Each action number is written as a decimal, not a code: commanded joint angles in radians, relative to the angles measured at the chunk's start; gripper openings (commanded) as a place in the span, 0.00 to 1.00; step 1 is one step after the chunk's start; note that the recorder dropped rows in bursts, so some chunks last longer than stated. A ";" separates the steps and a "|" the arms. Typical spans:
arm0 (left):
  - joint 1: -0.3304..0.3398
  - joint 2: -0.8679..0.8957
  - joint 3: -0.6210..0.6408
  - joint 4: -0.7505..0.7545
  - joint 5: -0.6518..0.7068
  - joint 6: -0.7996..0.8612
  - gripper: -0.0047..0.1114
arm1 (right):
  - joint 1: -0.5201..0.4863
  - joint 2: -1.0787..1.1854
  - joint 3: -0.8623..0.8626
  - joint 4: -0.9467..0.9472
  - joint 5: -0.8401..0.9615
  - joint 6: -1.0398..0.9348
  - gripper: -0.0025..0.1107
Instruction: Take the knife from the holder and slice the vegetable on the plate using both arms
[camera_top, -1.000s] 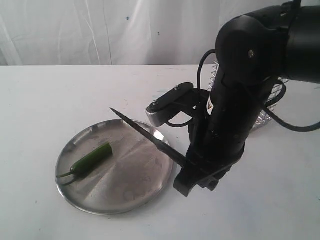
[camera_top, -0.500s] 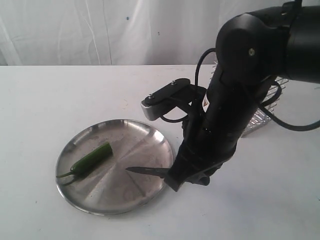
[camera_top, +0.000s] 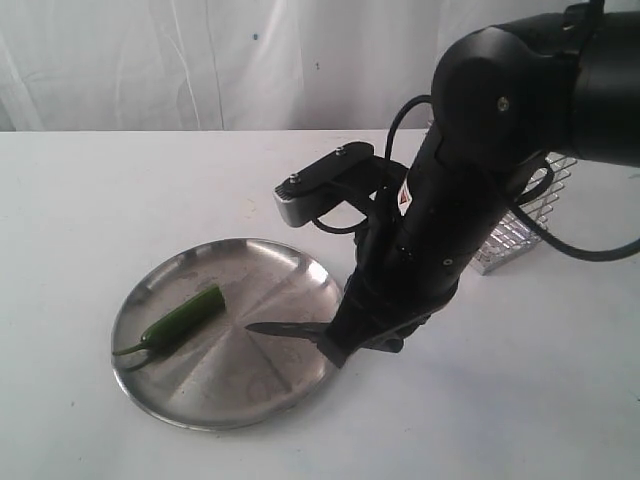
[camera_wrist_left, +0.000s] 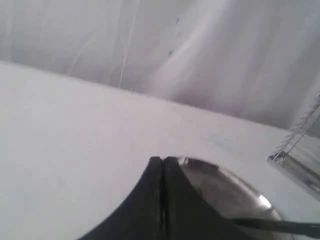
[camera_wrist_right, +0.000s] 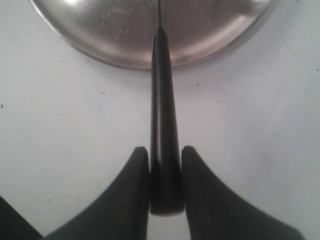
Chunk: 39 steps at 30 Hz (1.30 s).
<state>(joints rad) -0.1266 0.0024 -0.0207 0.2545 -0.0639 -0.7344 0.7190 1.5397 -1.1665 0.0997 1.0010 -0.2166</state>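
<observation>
- White table (camera_top: 80, 200), white curtain (camera_top: 200, 60) behind.
- I saw right gripper (camera_wrist_right: 164, 152) clamped on knife (camera_wrist_right: 163, 90) handle, blade over plate (camera_top: 270, 275), apart from pepper (camera_top: 182, 318).
- Left gripper (camera_wrist_left: 163, 161) pinched shut, empty; only exterior showed pepper.

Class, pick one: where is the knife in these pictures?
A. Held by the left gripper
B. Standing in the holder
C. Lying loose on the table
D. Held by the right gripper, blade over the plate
D: the right gripper clamps the handle of the knife, and the blade reaches in over the plate.
</observation>
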 joint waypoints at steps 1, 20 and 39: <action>-0.004 -0.002 0.021 -0.018 0.013 -0.063 0.04 | -0.011 0.025 -0.006 0.004 -0.004 -0.042 0.02; -0.004 0.105 0.021 0.023 0.031 -0.057 0.04 | -0.024 0.260 -0.006 0.066 -0.129 -0.049 0.02; -0.062 0.704 -0.172 0.323 -0.421 -0.198 0.04 | -0.024 0.288 -0.006 0.060 -0.145 -0.051 0.02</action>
<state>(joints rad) -0.1843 0.5831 -0.1383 0.4956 -0.4723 -0.8969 0.7026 1.8299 -1.1665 0.1606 0.8633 -0.2558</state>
